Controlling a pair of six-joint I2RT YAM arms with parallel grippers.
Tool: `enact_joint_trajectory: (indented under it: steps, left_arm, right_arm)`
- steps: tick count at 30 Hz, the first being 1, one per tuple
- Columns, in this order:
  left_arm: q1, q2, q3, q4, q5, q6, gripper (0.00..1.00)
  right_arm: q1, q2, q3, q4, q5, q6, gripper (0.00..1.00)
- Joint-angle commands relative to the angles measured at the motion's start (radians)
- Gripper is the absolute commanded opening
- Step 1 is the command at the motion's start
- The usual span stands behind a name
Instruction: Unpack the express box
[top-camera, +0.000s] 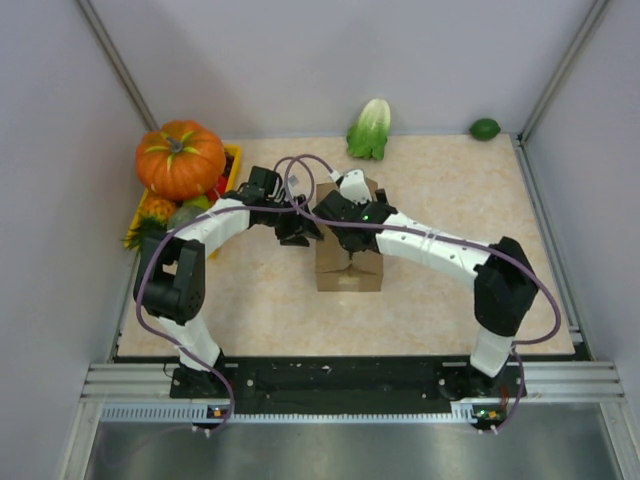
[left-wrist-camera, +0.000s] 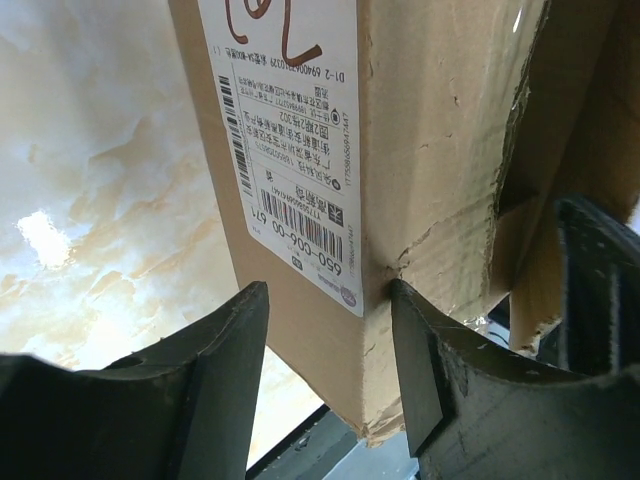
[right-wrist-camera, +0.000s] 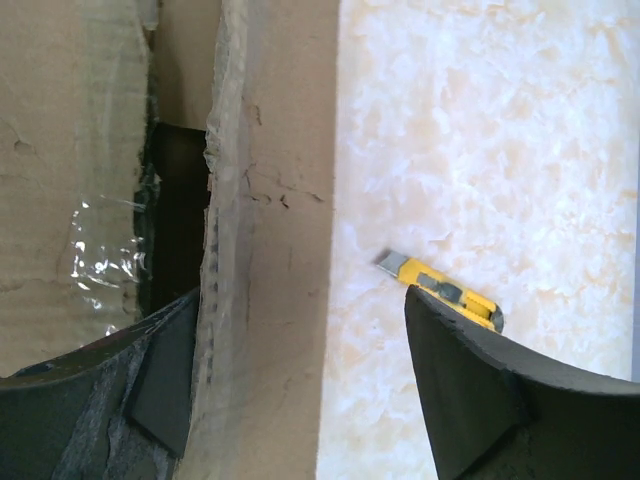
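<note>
The express box (top-camera: 349, 264) is a brown cardboard box standing mid-table, its top flaps cut open. In the left wrist view its corner with the white label (left-wrist-camera: 290, 150) sits between the fingers of my left gripper (left-wrist-camera: 328, 295). That gripper is open: the right finger rests against the box's side and the left stands off the labelled face. My right gripper (right-wrist-camera: 300, 300) is open astride a box wall (right-wrist-camera: 270, 300), one finger inside the box and one outside with a wide gap. From above, my left gripper is at the box's left edge and my right one is further right.
A yellow utility knife (right-wrist-camera: 450, 295) lies on the marble table beside the box. A pumpkin (top-camera: 180, 158) sits on a yellow tray (top-camera: 234, 158) of fruit at the far left. A cabbage (top-camera: 370, 128) and a lime (top-camera: 485, 128) lie at the back.
</note>
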Motion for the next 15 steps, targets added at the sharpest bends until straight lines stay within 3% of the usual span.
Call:
enact_joint_trajectory:
  steps: [1,15]
  left_arm:
    - [0.005,0.034,0.007,-0.046,-0.089,0.04,0.56]
    - [0.005,0.015,0.005,-0.041,-0.058,0.035,0.56]
  right_arm:
    - [0.01,-0.129,-0.039,-0.061,0.1,0.009,0.75]
    - [-0.013,-0.244,-0.133,-0.063,0.048,0.043,0.75]
